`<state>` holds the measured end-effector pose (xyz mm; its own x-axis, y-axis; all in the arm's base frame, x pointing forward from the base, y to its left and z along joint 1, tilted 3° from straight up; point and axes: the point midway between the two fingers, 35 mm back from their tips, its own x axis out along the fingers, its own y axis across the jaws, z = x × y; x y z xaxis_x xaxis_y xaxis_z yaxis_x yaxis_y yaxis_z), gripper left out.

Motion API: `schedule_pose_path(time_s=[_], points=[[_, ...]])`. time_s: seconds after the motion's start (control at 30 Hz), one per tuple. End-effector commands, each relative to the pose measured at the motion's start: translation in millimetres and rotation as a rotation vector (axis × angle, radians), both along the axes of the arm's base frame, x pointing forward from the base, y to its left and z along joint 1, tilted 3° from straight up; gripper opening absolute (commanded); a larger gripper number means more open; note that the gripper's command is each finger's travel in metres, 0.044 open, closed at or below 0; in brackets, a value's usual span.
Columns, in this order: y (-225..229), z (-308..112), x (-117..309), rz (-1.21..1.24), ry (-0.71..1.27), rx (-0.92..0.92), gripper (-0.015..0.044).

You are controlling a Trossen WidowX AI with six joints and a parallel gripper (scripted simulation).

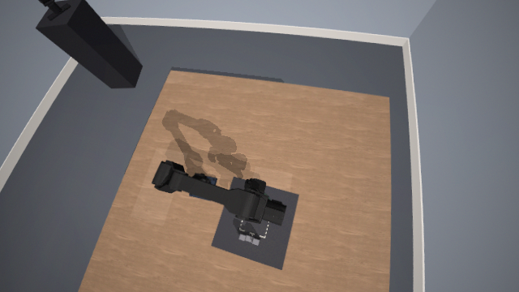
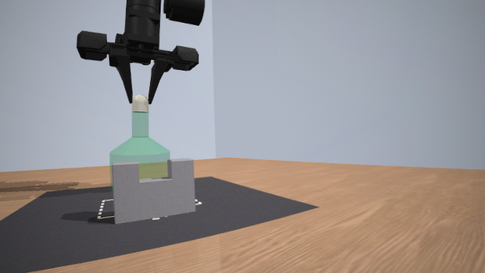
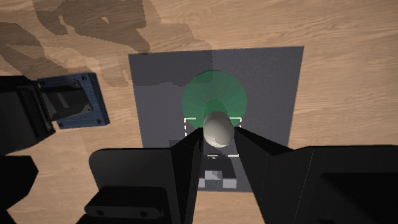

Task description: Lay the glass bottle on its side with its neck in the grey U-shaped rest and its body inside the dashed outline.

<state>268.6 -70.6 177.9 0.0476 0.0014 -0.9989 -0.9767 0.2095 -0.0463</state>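
The gripper [image 2: 140,101] [image 3: 218,132] pinches the upright glass bottle [image 2: 140,145] [image 3: 214,87] by its cap [image 2: 140,105] [image 3: 218,128]; in the wrist view, the grey rest [image 1: 255,242] [image 2: 155,199] [image 3: 213,175] lies toward six o'clock

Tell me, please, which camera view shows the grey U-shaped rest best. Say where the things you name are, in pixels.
The exterior view does: the grey U-shaped rest [image 1: 249,239] [image 2: 155,201] [image 3: 229,183] faces the camera there, with both uprights and the notch between them plain. The top view shows only its small upper surfaces; the wrist view shows those too, partly hidden by the end effector [image 2: 140,102] [image 3: 218,131].
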Motion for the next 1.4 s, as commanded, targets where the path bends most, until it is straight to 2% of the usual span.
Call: schedule_pose_path(time_s=[0.0,1.37], points=[[-9,2,-2,-0.004,0.001,-0.012,0.0106],[-36,5,-8,0.036,-0.007,0.081,0.0106]])
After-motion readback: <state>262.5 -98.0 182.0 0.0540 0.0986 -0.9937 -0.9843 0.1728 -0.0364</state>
